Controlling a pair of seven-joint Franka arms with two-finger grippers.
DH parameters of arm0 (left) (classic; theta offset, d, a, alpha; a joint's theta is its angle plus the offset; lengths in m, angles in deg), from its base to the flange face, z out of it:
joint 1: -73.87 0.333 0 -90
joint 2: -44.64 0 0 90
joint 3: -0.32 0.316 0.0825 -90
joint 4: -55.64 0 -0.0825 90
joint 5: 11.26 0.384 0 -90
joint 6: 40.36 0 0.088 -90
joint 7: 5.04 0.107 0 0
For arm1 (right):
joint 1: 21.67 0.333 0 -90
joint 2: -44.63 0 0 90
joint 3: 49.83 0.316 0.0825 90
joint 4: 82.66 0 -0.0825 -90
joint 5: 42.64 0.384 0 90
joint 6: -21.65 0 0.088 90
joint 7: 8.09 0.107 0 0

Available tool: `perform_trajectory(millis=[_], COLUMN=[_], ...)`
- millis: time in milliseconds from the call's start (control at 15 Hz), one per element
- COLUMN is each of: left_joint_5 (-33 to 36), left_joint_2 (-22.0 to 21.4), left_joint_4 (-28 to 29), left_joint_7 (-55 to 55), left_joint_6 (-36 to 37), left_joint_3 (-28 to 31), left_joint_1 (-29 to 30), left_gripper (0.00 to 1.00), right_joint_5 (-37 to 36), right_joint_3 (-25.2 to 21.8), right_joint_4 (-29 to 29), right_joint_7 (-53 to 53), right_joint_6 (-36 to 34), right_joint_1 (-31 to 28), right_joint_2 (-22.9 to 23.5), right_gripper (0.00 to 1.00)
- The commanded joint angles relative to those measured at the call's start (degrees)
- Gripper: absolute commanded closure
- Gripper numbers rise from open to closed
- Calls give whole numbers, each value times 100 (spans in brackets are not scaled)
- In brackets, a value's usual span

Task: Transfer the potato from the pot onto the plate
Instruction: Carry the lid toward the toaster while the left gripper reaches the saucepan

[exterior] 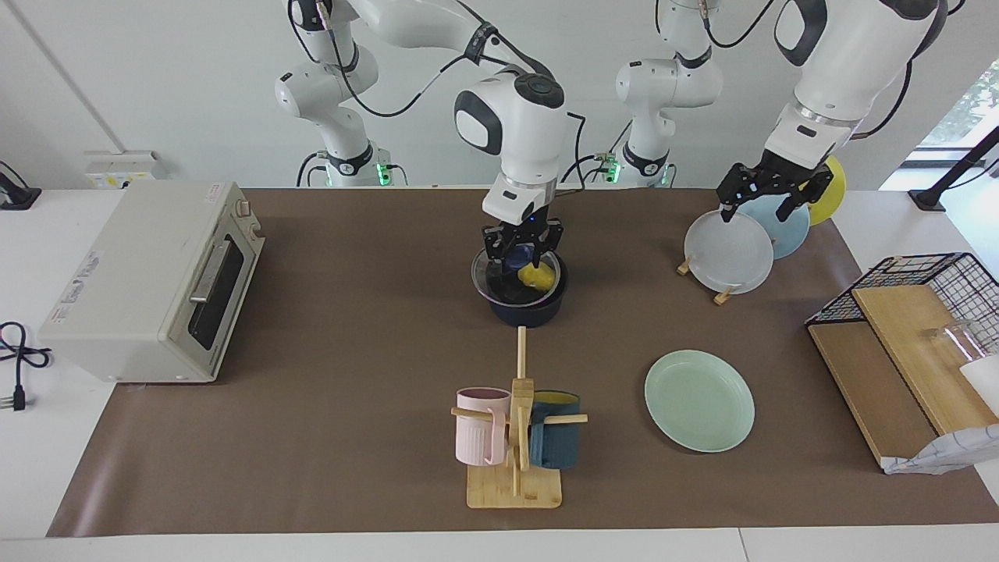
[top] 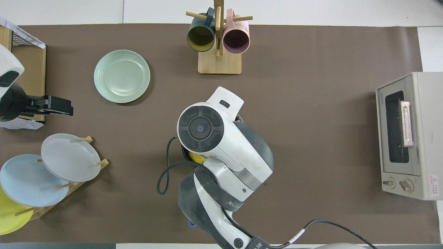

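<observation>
The right claw, clenched on what looks like the small blue knob of a clear lid, holds that lid just above the pot and a little off-centre toward the right arm's end of the table. The likely reason is that the cover must come away before anything inside can be reached. The potato lies in the pot, which stands mid-table toward the robots' edge. The plate sits flat and bare toward the left arm's end, farther from the robots than the pot, apparently ready to receive the potato. The left claw, released, waits in the air over the grey plate racked near that end's corner, well clear of the work.
</observation>
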Motion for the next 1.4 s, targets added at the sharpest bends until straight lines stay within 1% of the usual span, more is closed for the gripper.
perform_trajectory(millis=[0,200,333,400,467,600,667,800,933,1067,1200,1333], left_joint_5=[8,8,8,8,8,8,8,8,-1,8,8,-1], left_joint_2=[-179,-222,-275,-362,-415,-381,-311,-258,-179,119,531,805], left_joint_4=[213,406,520,677,818,925,977,1310,1461,1452,1461,1487], left_joint_7=[-534,-1254,-1616,-1765,-1941,-2449,-2879,-3652,-4190,-4682,-5087,-5299], left_joint_6=[-133,-370,-344,-370,-423,-511,-615,-1307,-1731,-2030,-2399,-2724], left_joint_3=[-61,-61,-61,-61,-61,-61,-52,-61,-61,-61,-52,-52], left_joint_1=[-176,-527,-721,-809,-984,-1335,-1616,-1960,-2303,-2628,-2918,-3034], left_gripper=[0,0,0,0,0,0,0,0,0,0,0,0], right_joint_5=[30,39,39,30,39,30,30,13,-14,-14,-14,-14], right_joint_3=[54,54,54,54,54,54,45,45,27,36,36,36], right_joint_4=[27,-60,-87,-261,-489,-929,-1079,-1351,-1589,-1791,-1827,-1836], right_joint_7=[-831,-1937,-2711,-3116,-3537,-4075,-4252,-4603,-4736,-4737,-4746,-4746], right_joint_6=[-147,-182,-165,-52,228,695,853,1143,1425,1619,1663,1698], right_joint_1=[-527,-1326,-1906,-2170,-2512,-2961,-3129,-3305,-3437,-3517,-3552,-3552], right_joint_2=[-82,-82,-73,-82,-99,-152,-152,-170,-179,-179,-144,-117], right_gripper=[38,38,38,38,38,38,38,38,38,38,38,38])
